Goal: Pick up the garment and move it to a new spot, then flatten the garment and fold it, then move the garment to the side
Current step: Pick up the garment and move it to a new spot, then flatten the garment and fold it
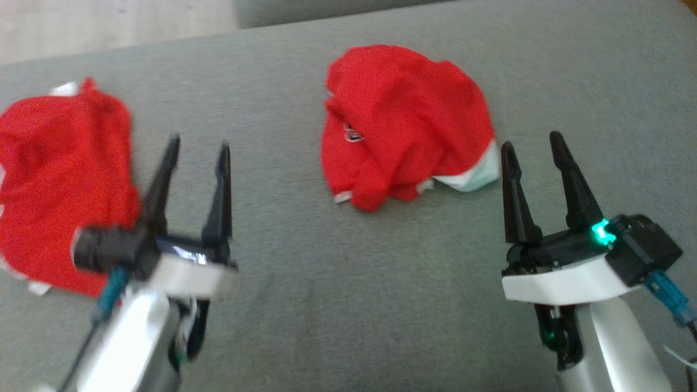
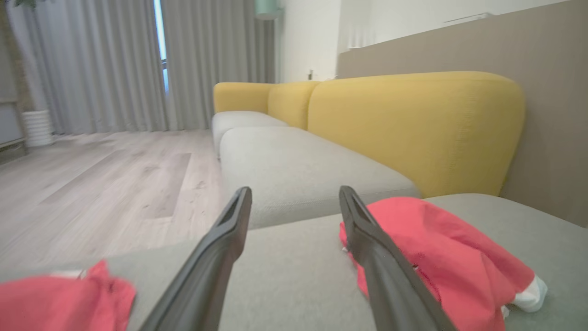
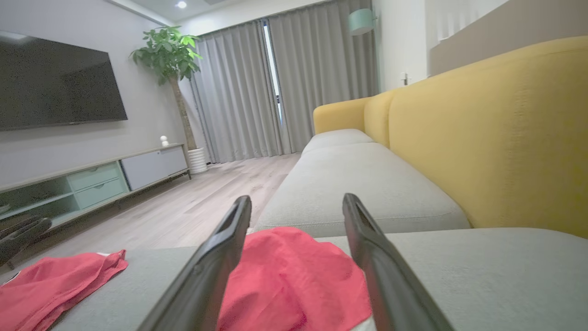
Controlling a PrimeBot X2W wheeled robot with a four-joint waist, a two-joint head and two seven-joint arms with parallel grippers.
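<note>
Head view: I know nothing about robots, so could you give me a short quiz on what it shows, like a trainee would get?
1. True or false: just one piece of clothing lies on the grey cushion.
2. What colour is the trim peeking from under the crumpled red garment? A white, B blue, C black.
3. Fill in: the jaws of the left gripper and the right gripper both stand ____.
Key: 1 false, a flatter red garment lies at the left too. 2 A. 3 open, holding nothing.
</note>
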